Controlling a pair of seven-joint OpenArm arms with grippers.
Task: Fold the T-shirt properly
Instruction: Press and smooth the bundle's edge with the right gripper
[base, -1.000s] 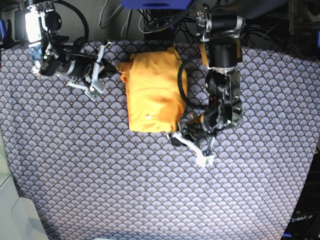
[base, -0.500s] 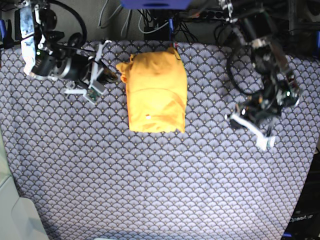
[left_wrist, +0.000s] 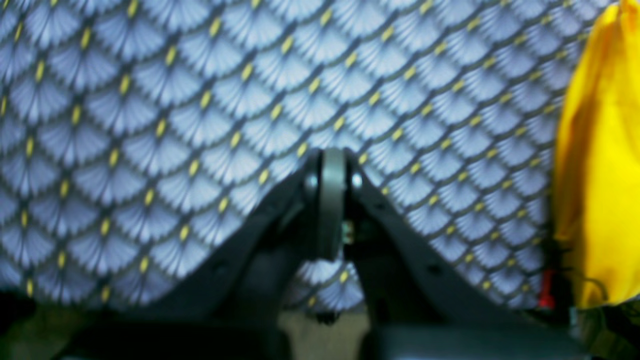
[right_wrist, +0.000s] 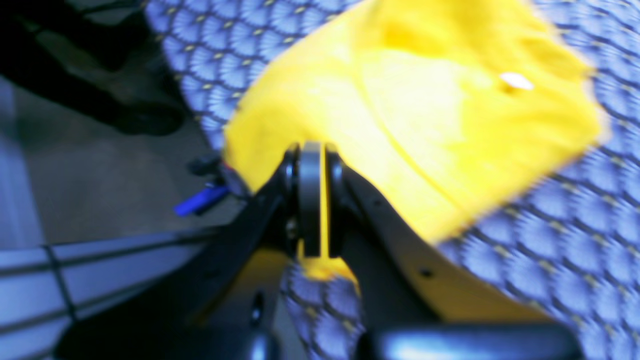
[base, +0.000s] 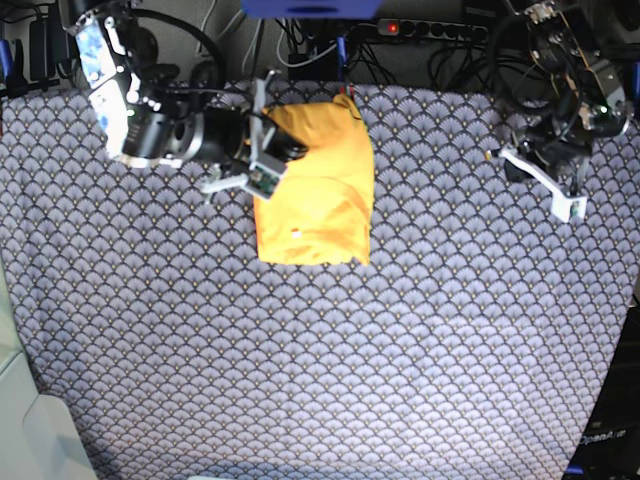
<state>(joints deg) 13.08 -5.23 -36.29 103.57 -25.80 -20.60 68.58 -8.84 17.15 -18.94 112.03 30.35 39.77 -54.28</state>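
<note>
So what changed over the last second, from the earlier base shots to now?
The left gripper, shut and empty, pulled away from the T-shirt toward the cloth's far right edge. The right gripper, shut, moved in over the shirt's upper-left corner. The folded shirt stayed in place.

The yellow-orange T-shirt (base: 315, 190) lies folded into a compact upright rectangle near the far edge of the surface, its small white tag (base: 295, 231) facing up.
</note>
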